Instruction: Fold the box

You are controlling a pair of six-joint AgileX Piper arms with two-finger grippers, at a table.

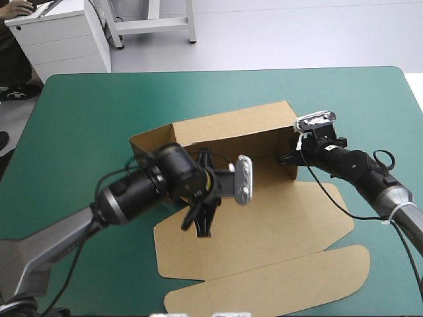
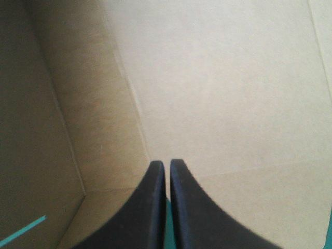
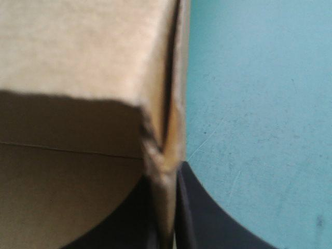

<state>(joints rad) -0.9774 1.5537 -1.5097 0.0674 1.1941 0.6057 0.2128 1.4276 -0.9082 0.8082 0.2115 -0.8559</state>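
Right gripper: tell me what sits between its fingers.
An end wall of the box, pinched by the right gripper; the right wrist view shows it.

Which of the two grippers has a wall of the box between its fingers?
The right gripper: its fingers pinch the right end wall of the box. The left gripper is shut on nothing, pointing into the box.

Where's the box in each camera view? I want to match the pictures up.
High view: the box lies mid-table, walls raised, lid flat nearer.
Left wrist view: the box fills the picture ahead of the shut left hand.
Right wrist view: its right wall stands edge-on between the right hand's fingers.
Shared landmark: the teal-green cover, a sliver in the left wrist view.
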